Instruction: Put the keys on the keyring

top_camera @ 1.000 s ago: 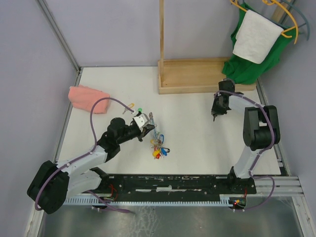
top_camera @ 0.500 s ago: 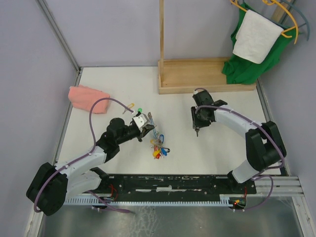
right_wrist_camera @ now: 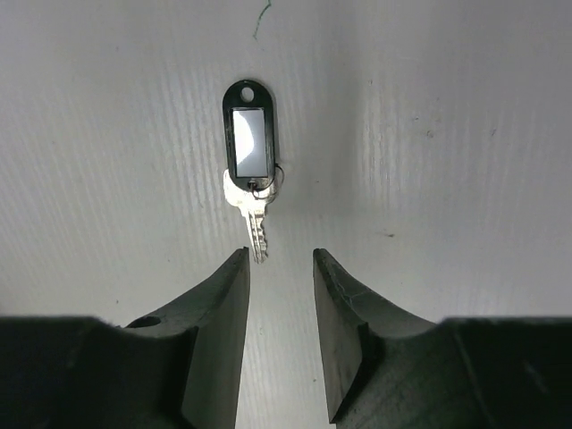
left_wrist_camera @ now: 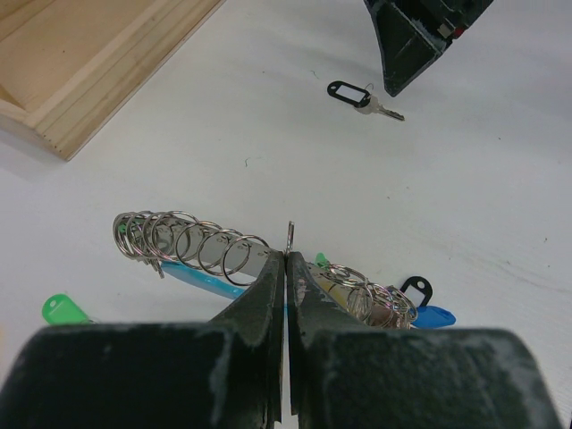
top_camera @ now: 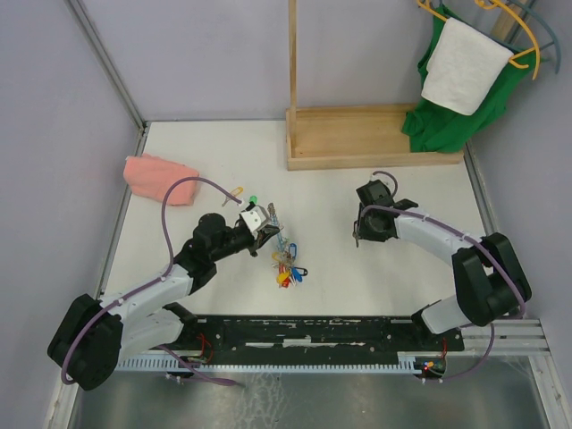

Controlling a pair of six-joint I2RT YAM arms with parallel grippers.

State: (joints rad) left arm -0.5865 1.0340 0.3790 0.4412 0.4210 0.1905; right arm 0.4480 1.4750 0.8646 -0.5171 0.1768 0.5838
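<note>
The keyring (left_wrist_camera: 183,239) is a silvery loop strung with many small rings and coloured tags, lying on the white table; it also shows in the top view (top_camera: 286,264). My left gripper (left_wrist_camera: 286,256) is shut on a thin metal part of the keyring; it also shows in the top view (top_camera: 268,229). A silver key with a black tag (right_wrist_camera: 250,154) lies flat just ahead of my right gripper (right_wrist_camera: 281,255), which is open and empty. This key also shows in the left wrist view (left_wrist_camera: 359,96). A green-headed key (top_camera: 254,199) and a yellow-headed key (top_camera: 236,191) lie left of the keyring.
A pink cloth (top_camera: 159,176) lies at the left. A wooden stand base (top_camera: 357,138) sits at the back, its post rising beside it. A green cloth and a white towel (top_camera: 463,67) hang at the back right.
My right gripper has swung left and nearer from the right side to the table's middle, and now hovers at the black-tagged key. My left gripper and the keyring have stayed put.
</note>
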